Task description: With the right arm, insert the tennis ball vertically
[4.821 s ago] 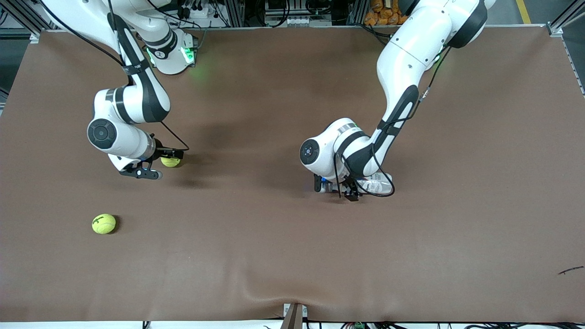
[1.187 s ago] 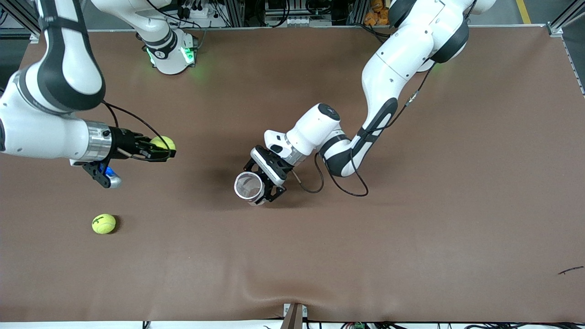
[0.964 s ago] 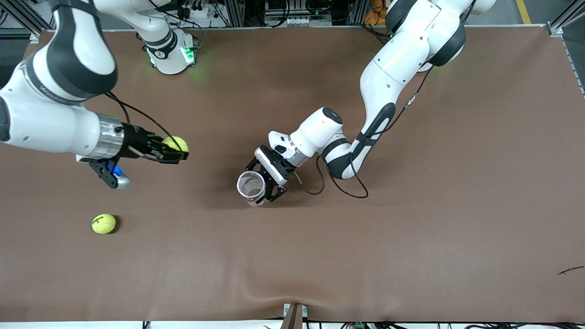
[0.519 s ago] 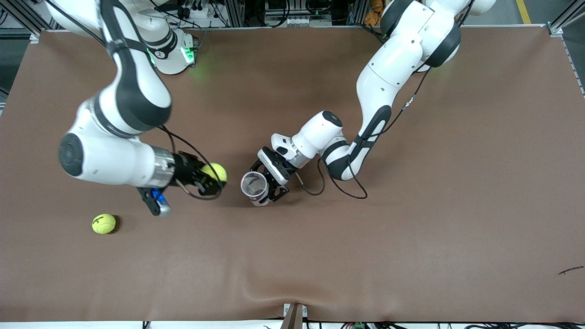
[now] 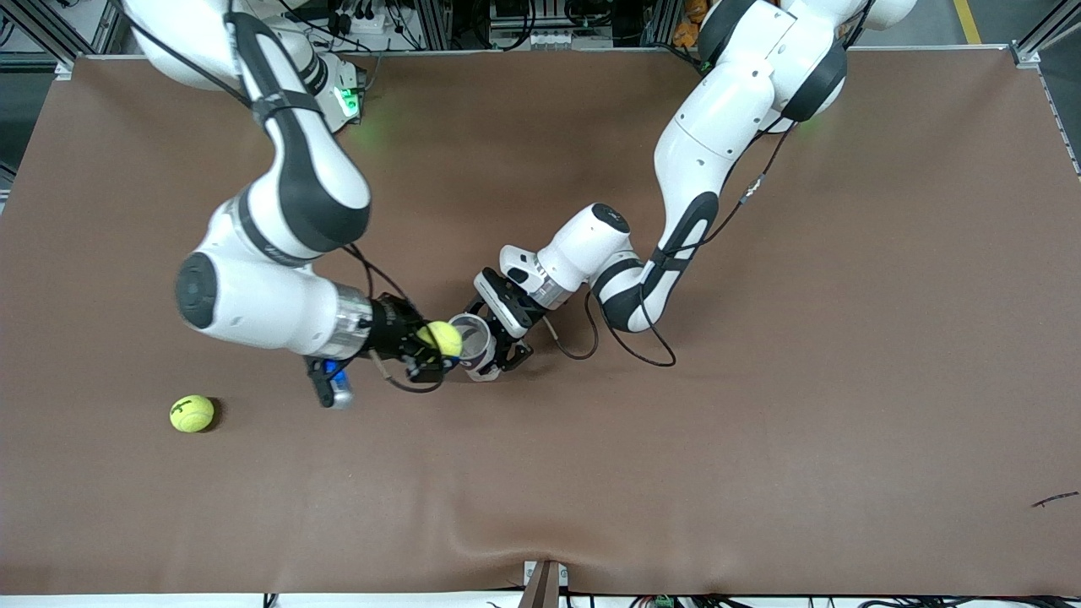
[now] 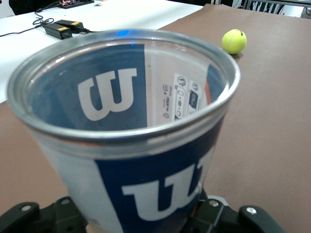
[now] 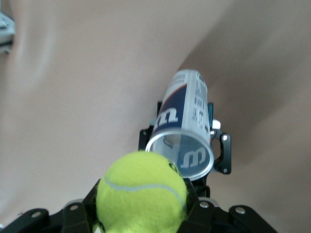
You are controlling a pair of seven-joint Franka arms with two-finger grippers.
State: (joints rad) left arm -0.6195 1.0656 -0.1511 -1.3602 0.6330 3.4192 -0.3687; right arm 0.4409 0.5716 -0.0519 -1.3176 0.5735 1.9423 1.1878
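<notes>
My right gripper (image 5: 437,343) is shut on a yellow tennis ball (image 5: 443,338) and holds it in the air right at the open mouth of a clear tennis-ball can (image 5: 475,344) with a blue and white label. My left gripper (image 5: 492,340) is shut on that can's body and holds it tilted above the table's middle, mouth toward the ball. In the right wrist view the ball (image 7: 141,194) fills the jaws, with the can (image 7: 187,128) just ahead. In the left wrist view the can (image 6: 131,121) looks empty inside.
A second tennis ball (image 5: 192,414) lies on the brown table cloth toward the right arm's end, nearer to the front camera; it also shows in the left wrist view (image 6: 234,41). A small dark scrap (image 5: 1054,499) lies near the left arm's end.
My right arm has carried the ball from the right arm's end across to the can's mouth. My left gripper, which had lifted the can off the table earlier, has hardly moved in the last second.
</notes>
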